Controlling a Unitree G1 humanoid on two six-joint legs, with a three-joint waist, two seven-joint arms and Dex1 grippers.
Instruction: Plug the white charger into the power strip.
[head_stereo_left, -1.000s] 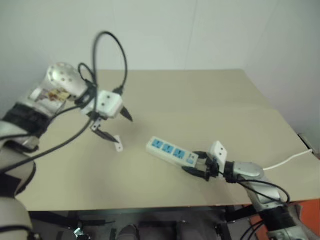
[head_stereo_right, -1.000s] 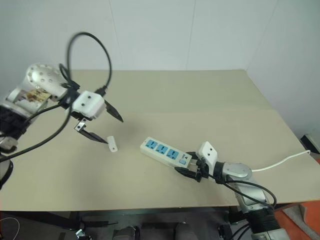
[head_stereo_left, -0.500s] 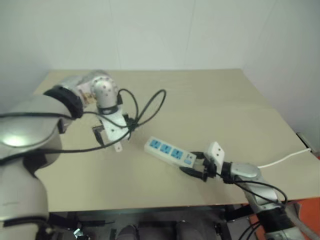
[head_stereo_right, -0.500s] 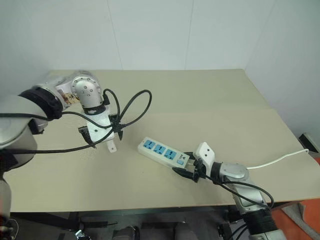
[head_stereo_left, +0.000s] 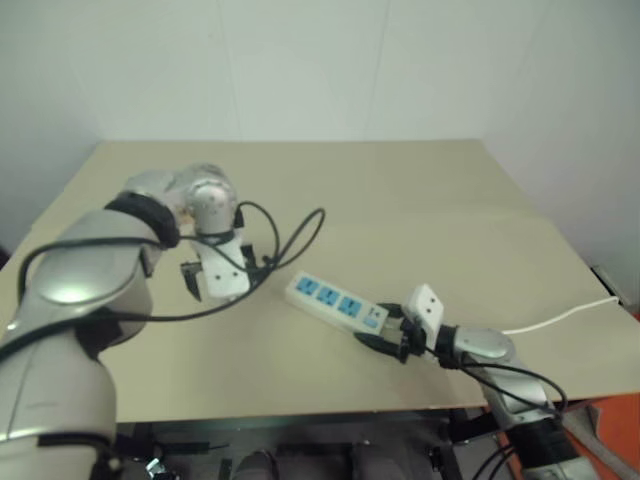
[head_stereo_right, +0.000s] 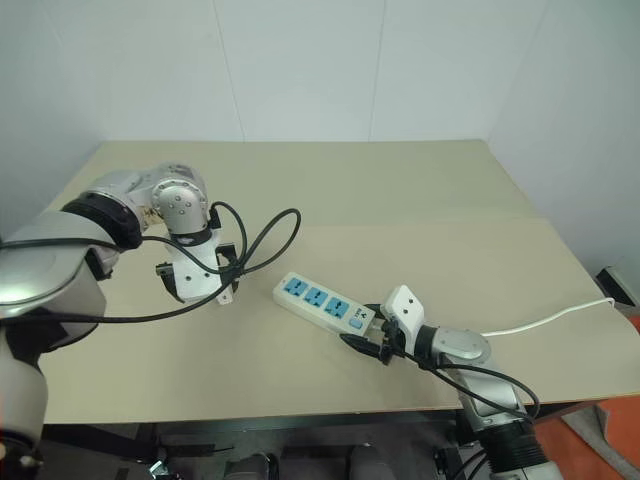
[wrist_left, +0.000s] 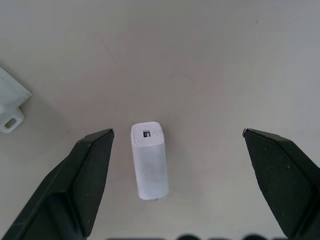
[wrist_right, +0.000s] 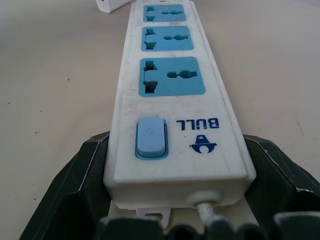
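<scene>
Left end effector: spread wide, empty, straddling the white charger.
Charger: flat on the counter; likely light, rigid, smooth, so pinch its long sides.
Power strip: right of charger.
Right end effector: clamps its switch end.

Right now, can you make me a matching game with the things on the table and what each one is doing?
Things:
1. white charger
2. power strip
3. left gripper
4. thin white cord

States:
A. shut on the switch end of a long bar
B. trails off the table's right edge
C. lies flat on the table between two open black fingers
D. open, pointing down over the table
E. held at one end, its three blue sockets empty

Extra thing: 5. right gripper

Pairs: 1-C, 2-E, 3-D, 4-B, 5-A
</scene>
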